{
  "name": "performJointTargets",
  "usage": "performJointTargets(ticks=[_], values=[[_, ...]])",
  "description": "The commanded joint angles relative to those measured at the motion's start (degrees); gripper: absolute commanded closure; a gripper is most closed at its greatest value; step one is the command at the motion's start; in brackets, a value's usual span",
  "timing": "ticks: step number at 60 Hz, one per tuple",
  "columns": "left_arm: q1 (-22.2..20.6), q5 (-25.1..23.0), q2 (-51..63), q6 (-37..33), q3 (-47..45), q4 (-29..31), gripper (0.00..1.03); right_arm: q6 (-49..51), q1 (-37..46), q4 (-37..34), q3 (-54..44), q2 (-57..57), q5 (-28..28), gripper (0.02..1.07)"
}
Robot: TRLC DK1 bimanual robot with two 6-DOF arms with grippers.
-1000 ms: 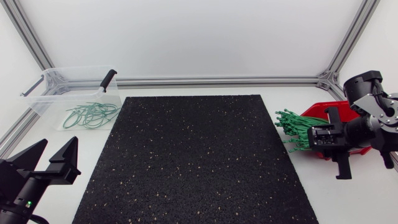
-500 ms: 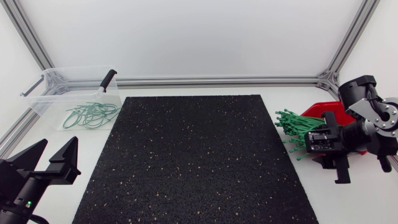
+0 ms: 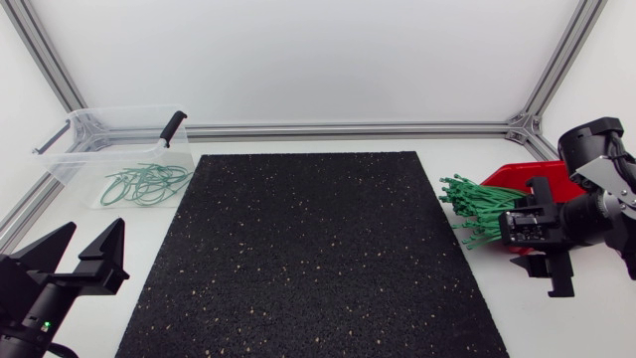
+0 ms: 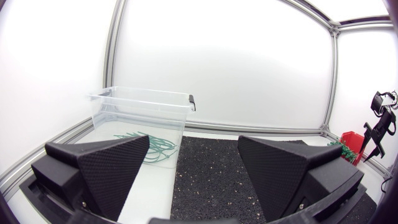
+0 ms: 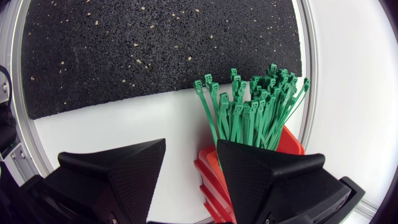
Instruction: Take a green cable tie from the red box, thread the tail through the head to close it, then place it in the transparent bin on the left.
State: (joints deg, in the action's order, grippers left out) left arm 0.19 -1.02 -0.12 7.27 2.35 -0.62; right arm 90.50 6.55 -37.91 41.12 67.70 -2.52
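Box (image 5: 290, 142) partly under right end effector (image 5: 191, 146)

Head overhead; left wrist low; all share mat (image 3: 308, 249).

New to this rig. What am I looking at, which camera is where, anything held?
Two robot arms at a white table, each ending in a black two-fingered gripper. One picture looks down from above; the other two come from a camera on each arm's wrist, so the black wedges at their lower edge are that arm's own fingers. On the table: a black mat, a clear bin with looped green ties inside, and a red box with a bundle of straight green ties sticking out. The left gripper is open and empty, the bin ahead of it. The right gripper hangs open over the red box, holding nothing.
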Motion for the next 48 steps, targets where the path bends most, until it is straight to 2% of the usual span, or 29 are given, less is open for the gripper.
performJointTargets(ticks=[1, 16, 19, 23, 31, 41, 44, 48], values=[[-0.2, 0.0, -0.1, -1.1, -2.3, 1.4, 0.04, 1.5, 0.4, -0.5, 0.0, 0.0, 0.7, 0.44], [-0.3, 0.0, -0.1, -1.1, -2.3, 1.4, 0.04, 0.8, 0.7, 2.8, 0.7, 2.3, 1.4, 0.44], [-0.4, 0.0, -0.1, -1.1, -2.3, 1.4, 0.04, 0.3, 0.7, 3.8, 1.1, 3.0, 1.9, 0.48], [-0.4, 0.0, -0.1, -1.1, -2.3, 1.4, 0.04, 0.1, 0.9, 4.5, 1.4, 3.6, 2.5, 0.49], [-0.4, 0.0, -0.1, -1.1, -2.3, 1.4, 0.04, -0.7, 0.9, 5.9, 1.4, 4.3, 3.6, 0.63], [-0.4, 0.0, -0.1, -1.1, -2.3, 1.4, 0.04, -1.1, 1.2, 7.5, 1.2, 4.8, 4.5, 0.73], [-0.4, 0.0, -0.1, -1.1, -2.3, 1.4, 0.04, -1.2, 1.2, 7.6, 1.0, 5.1, 5.0, 0.82], [-0.5, 0.0, -0.1, -1.1, -2.3, 1.4, 0.04, -1.2, 1.2, 8.1, 0.5, 5.2, 5.0, 0.83]])
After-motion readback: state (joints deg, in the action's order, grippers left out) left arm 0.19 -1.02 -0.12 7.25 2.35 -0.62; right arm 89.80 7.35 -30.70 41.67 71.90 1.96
